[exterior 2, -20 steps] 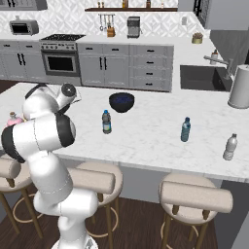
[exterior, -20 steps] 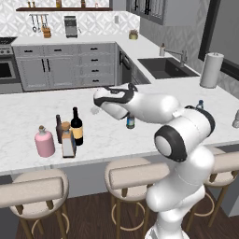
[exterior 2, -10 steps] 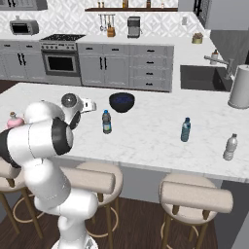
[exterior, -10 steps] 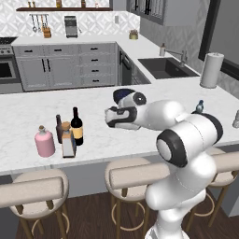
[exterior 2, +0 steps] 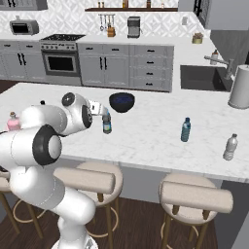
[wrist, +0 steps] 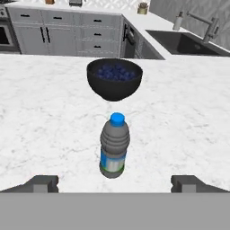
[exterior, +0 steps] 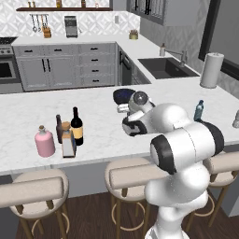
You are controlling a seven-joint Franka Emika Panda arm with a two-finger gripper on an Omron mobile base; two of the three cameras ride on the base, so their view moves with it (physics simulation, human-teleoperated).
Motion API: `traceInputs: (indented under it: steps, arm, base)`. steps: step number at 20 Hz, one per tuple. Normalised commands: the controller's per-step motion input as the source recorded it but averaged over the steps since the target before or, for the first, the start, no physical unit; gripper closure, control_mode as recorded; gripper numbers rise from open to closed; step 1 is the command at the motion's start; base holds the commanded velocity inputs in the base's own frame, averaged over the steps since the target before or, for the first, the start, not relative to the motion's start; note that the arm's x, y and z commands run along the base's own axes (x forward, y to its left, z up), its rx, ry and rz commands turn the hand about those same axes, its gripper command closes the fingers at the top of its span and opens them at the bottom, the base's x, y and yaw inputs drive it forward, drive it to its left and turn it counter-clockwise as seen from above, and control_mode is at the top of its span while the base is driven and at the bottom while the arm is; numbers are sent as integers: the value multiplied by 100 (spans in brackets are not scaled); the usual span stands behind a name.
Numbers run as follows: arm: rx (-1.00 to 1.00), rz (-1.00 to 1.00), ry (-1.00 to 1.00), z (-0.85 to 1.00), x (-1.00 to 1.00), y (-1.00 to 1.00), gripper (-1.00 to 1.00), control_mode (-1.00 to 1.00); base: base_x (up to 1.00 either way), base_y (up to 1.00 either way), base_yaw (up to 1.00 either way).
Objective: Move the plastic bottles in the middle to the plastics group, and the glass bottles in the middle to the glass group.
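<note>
Gripper: your pincer (wrist: 114,183) stands wide, its two dark fingertips (wrist: 42,183) low at the frame's bottom corners in the hand view, nothing between them.
Grey bottle: the grey bottle with the blue cap (wrist: 114,146) sits at centre frame, just beyond the open tips and apart from them; in the right base view it (exterior 2: 107,124) is left of centre, just beside the hand.
Axis: upright, long axis vertical, cap up, blue label band near its foot.
Beyond it: a dark bowl (wrist: 114,78) stands close behind, upper centre, not touching.
Sideways: marble counter (wrist: 188,112) lies bare on both flanks of the bottle.
Plastics group: a small blue water bottle (exterior 2: 185,130) right of centre; a pale bottle (exterior 2: 230,147) further right.
Glass group: lower left of the left base view, a pink bottle (exterior: 45,142), a squarish corked bottle (exterior: 68,142), a wine bottle (exterior: 76,127) and a slim brown bottle (exterior: 59,129) bunched together.
Far: sink (exterior: 165,68) and paper towel roll (exterior: 209,70), upper right.
</note>
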Motion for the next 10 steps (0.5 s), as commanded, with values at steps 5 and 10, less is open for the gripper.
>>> traceInputs:
  steps: [5,10]
  arm:
    - [4,-8,0,13,0,-22,-100,-100]
    - [7,1,0,0,6,-32,-100,-100]
  base:
    - [0,0,0]
    - [0,0,0]
